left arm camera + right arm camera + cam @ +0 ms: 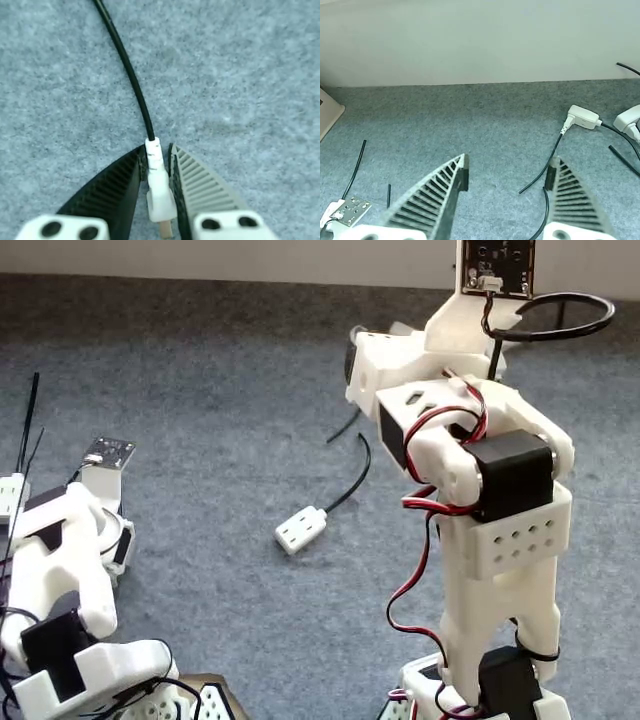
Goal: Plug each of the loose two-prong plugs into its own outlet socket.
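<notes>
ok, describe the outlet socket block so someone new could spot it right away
On the grey table, look at the bare stretch between the left arm and the right arm. The outlet socket is the small white block lying flat there, on the end of a black cord. Unlike the white plug in the left gripper, its face has slots, not prongs.

Counter is covered in grey, fuzzy carpet-type felt wherever it shows, a bit mottled up close. Well ahead of the right tool it runs into a plain off-white wall, meeting it in one straight line. Some tan boxy thing pokes in off to the side of the tool, near that line, can't tell what. Lighting's soft and even, barely any shadows.
</notes>
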You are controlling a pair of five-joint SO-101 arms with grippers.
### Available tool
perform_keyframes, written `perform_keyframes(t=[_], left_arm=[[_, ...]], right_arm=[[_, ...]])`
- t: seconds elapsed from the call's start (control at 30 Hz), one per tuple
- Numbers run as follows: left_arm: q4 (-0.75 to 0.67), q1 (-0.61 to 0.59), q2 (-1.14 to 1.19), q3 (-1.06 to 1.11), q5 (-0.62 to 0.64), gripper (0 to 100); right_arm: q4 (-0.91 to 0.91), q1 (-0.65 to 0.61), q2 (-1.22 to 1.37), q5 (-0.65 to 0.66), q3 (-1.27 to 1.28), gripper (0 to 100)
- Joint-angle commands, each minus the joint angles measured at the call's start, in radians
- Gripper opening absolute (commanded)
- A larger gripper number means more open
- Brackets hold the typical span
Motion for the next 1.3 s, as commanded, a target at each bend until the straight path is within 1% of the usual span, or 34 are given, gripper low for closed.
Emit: perform_keyframes(t=[0.0, 0.17, 0.3, 0.4, 0.5, 0.93, 0.97, 1.07, 1.13, 1.27], left_arm=[[0.009, -0.035, 0.01, -0.004, -0.005, 11], [0.009, -0.085, 0.01, -0.001, -0.077, 11], [0.021, -0.097, 0.01, 0.004, -0.08, 11], [0.089, -0.088, 0.01, -0.001, -0.08, 11], [0.12, -0.07, 0.01, -0.001, -0.08, 11], [0.123, -0.076, 0.012, 0.004, -0.08, 11], [0.12, -0.076, 0.013, 0.004, -0.08, 9], [0.118, -0.068, 0.019, -0.001, -0.08, 0], [0.118, -0.068, 0.019, -0.001, -0.08, 2], [0.118, -0.058, 0.019, -0.004, -0.08, 1]], right_arm=[[-0.021, -0.01, -0.028, 0.012, -0.027, 25.0], [-0.021, -0.01, -0.028, 0.012, -0.027, 25.0], [-0.021, -0.012, -0.028, 0.012, -0.027, 25.0], [-0.021, -0.012, -0.028, 0.012, -0.027, 25.0], [-0.021, -0.012, -0.028, 0.012, -0.027, 25.0], [-0.021, -0.012, -0.028, 0.012, -0.027, 25.0], [-0.021, -0.012, -0.028, 0.012, -0.027, 25.0], [-0.021, -0.01, -0.028, 0.012, -0.027, 25.0], [-0.021, -0.01, -0.028, 0.012, -0.027, 25.0], [-0.021, -0.01, -0.028, 0.012, -0.027, 25.0]])
